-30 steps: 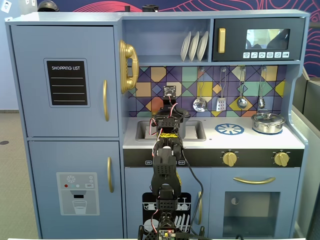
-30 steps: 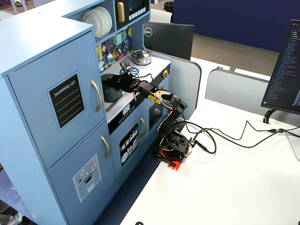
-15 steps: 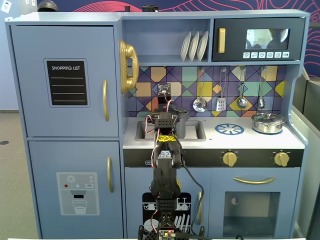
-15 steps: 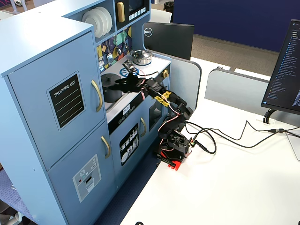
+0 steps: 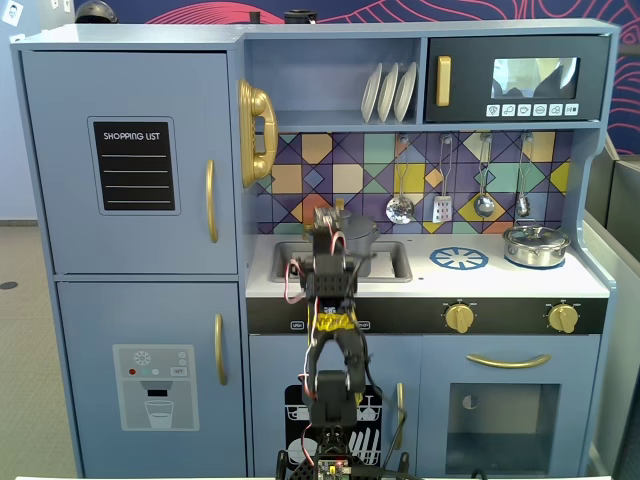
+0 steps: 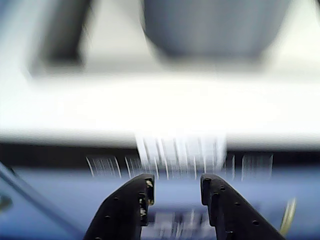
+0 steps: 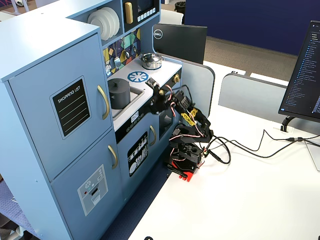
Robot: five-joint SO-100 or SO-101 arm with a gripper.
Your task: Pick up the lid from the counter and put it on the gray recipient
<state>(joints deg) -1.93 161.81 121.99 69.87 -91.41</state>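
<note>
The gray recipient [image 7: 120, 95] stands in the sink, a matte dark-gray pot. It also shows in a fixed view [image 5: 364, 240], partly behind the arm, and blurred at the top of the wrist view [image 6: 215, 25]. A flat dark-gray lid [image 7: 118, 82] seems to lie on top of it; I see no lid on the counter. My gripper [image 6: 177, 182] is open and empty, just in front of the counter's front edge and short of the pot. It also shows in both fixed views [image 5: 326, 222] [image 7: 152, 87].
A shiny silver pot [image 5: 536, 245] with its own lid sits at the counter's right, next to a blue burner ring [image 5: 459, 258]. Utensils hang on the tiled back wall. A monitor [image 7: 180, 42] stands beside the kitchen, and cables [image 7: 250, 150] run over the white table.
</note>
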